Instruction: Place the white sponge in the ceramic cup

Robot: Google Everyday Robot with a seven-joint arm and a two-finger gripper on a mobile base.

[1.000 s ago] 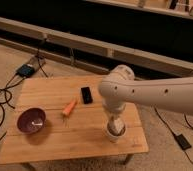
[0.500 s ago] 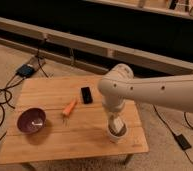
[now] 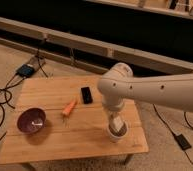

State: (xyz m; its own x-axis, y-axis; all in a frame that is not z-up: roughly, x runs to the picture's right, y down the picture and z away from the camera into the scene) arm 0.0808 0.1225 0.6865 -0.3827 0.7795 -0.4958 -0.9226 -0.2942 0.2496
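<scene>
Gripper: I see my gripper [image 3: 117, 121] pointing straight down over the mouth of the cup, at the end of the white arm; I cannot tell how its tip is set
Sponge: a small white block [image 3: 118, 122] shows right at the gripper's tip, at or just inside the cup's mouth; I cannot tell whether it is gripped or lying loose
Cup: the pale round cup [image 3: 117, 133] stands upright on the table's near right part, close to the front edge, directly under the gripper
Arm: my white arm [image 3: 155, 91] comes in from the right side of the view, bends at a rounded joint above the table and drops down to the cup
Phone: a flat black phone [image 3: 86, 94] lies on the table to the left of the arm's joint, apart from the cup
Carrot: a small orange carrot [image 3: 69, 107] lies slantwise just left of and nearer than the phone, not touching it
Bowl: a dark purple bowl [image 3: 31, 120] sits on the table's near left part, well apart from the cup; something pale lies inside it
Table: a low wooden slatted table [image 3: 55, 90] carries all of these
Floor: black cables [image 3: 1, 96] trail on the carpet to the left of the table
</scene>
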